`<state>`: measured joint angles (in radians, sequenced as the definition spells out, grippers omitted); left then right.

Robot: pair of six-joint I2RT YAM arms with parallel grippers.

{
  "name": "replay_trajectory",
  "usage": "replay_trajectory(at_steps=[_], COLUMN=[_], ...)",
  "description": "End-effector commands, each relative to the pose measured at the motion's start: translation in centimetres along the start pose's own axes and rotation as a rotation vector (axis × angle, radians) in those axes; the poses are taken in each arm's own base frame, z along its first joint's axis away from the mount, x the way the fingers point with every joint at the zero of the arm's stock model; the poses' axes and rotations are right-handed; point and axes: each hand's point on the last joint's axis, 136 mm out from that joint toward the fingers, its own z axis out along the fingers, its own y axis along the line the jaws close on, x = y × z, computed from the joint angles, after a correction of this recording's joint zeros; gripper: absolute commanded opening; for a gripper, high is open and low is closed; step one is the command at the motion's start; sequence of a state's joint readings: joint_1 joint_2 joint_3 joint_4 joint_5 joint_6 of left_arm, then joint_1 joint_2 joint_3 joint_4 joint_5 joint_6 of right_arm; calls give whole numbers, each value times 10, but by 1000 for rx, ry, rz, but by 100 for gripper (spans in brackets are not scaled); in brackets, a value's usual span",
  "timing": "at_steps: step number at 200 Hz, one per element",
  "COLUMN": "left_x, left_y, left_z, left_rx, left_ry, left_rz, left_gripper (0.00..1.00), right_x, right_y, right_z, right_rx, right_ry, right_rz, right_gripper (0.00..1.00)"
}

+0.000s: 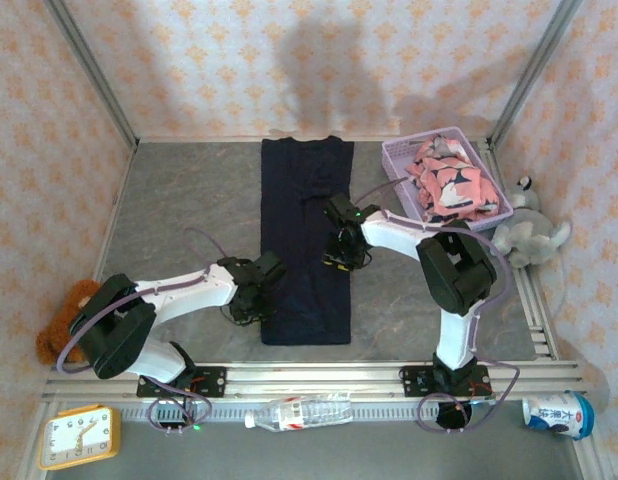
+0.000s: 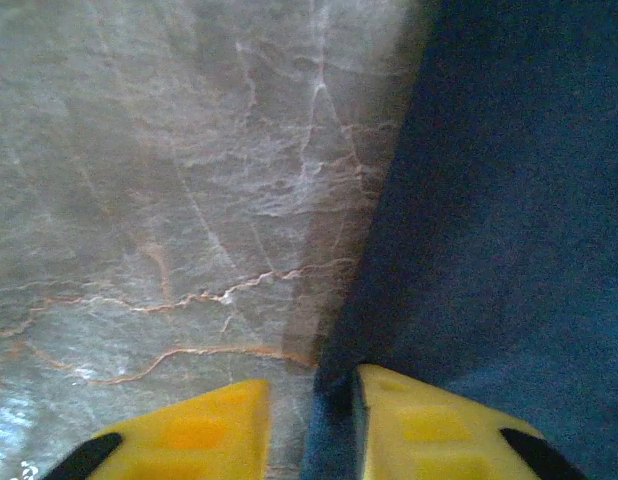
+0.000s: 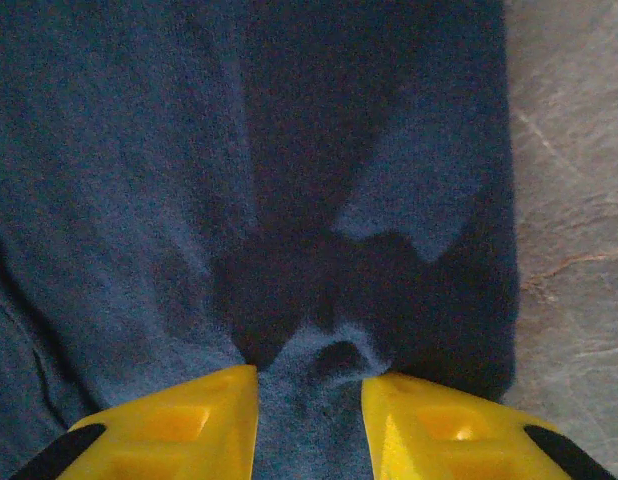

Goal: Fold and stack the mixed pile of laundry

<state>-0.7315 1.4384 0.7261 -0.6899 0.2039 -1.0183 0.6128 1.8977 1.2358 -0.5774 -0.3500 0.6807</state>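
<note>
Large plain dark navy cloth (image 1: 304, 200) lies flat as a long strip down the middle of the grey marbled tabletop (image 1: 189, 220). Looks already folded lengthwise, so my read is that the crosswise fold is next.

Left claw (image 1: 247, 308) is at the strip's left edge near the near end. Wrist cam: left claw (image 2: 311, 440) has a narrow gap and the cloth (image 2: 509, 200) edge runs up into it, with a sliver of tabletop showing beside it. Can't tell if it's actually clamped.

Right claw (image 1: 341, 258) is at the right edge, further up the strip. Wrist cam: right claw (image 3: 309, 430) is narrow and still closing on a pucker of cloth (image 3: 139, 150), with creases radiating from it. That's not a hold yet.

The two grips aren't level along the strip.

How to do it well:
- Confirm the left has every layer of the edge before lifting, else the fold opens.
- Lift both sides together, low, just clear of the tabletop.
- Carry along the strip's long axis and keep the side edges aligned.
- With staggered grips, expect skew. Even them up or correct on laydown.
- Lay down and release without dragging.

Salmon-pink shark-print cloth (image 1: 451, 185) sits bunched in the lavender plastic basket (image 1: 391, 165) at far right, not yet folded.
</note>
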Motion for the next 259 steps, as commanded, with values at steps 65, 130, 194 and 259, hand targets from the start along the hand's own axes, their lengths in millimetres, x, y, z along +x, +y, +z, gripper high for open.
replay_trajectory(at_steps=[65,130,194,259], left_x=[17,17,29,44], left_y=[39,38,36,28], left_z=[2,-16,-31,-35], left_rx=[-56,-20,121,308], left_ry=[7,-13,-19,0], left_rz=[5,37,30,16], left_gripper=[0,30,35,44], right_x=[-6,-19,16,92], right_y=[-41,-19,-22,-62], right_z=[30,4,-53,-55], right_rx=[214,151,99,74], right_ry=[-23,-92,-130,-76], right_rz=[149,167,72,-3], right_gripper=[29,35,51,51])
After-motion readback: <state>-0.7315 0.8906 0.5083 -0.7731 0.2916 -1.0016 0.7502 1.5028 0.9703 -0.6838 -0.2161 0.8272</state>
